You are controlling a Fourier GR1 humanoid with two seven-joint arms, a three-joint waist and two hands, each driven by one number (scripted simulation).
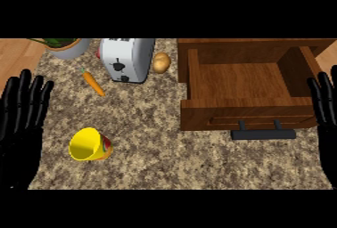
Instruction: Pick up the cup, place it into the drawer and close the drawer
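Counted on the counter [197,169]: one cup, one carrot, one toaster, one potato, one plant pot, one drawer.

Counter top: speckled granite pattern, brown and cream, with a strip of wood grain at the far left.

Cup [89,144]: yellow, smooth, with a red patch on its side; standing upright with the round mouth facing up, near the left front of the counter. Well apart from the drawer and touched by neither hand.

Drawer [247,89]: dark brown wood, box-shaped, pulled out at the right, interior visible and holding nothing. One black bar handle [262,133] on two short posts at the front panel.

Carrot [93,84]: orange, slim, tapered, lying at an angle just left of the toaster.

Toaster [126,59]: silvery, rounded body, black lever on the near face.

Potato [161,62]: tan, oval, between toaster and drawer, close against the toaster's right side.

Plant pot [67,48]: grey, round, green leaves above, at the far left corner, cut off at the top.

Left hand [23,120]: black, at the left edge, fingers straight and spread, pointing up, holding nothing.

Right hand [326,107]: black, at the right edge beside the drawer, partly cut off, fingers straight, holding nothing.
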